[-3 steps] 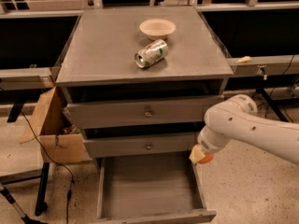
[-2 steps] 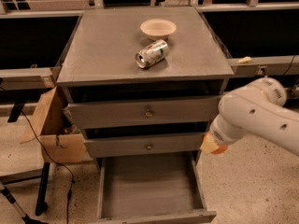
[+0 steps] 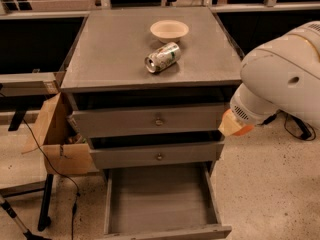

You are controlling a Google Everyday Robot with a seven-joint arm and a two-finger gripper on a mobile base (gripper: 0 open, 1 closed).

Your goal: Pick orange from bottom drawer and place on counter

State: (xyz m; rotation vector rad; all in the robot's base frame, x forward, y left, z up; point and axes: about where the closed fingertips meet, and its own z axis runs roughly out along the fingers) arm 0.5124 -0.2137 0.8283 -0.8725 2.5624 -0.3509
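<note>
My gripper [image 3: 235, 127] hangs at the right side of the cabinet, level with the top drawer front, below my big white arm [image 3: 280, 79]. A tan finger [image 3: 229, 124] shows, and a sliver of the orange [image 3: 245, 131] sits against it, held in the gripper. The bottom drawer [image 3: 160, 199] is pulled out and its grey floor is bare. The counter [image 3: 110, 49] lies to the left of the gripper and above it.
A silver-green can [image 3: 162, 57] lies on its side on the counter, with a cream bowl [image 3: 169, 30] behind it. The two upper drawers [image 3: 150, 120] stand slightly open. A cardboard box [image 3: 55, 134] hangs at the cabinet's left. Cables [image 3: 300, 128] lie on the floor at right.
My arm has moved upward with the orange, from beside the middle drawer to beside the top drawer. The can, bowl and drawers have not moved.
</note>
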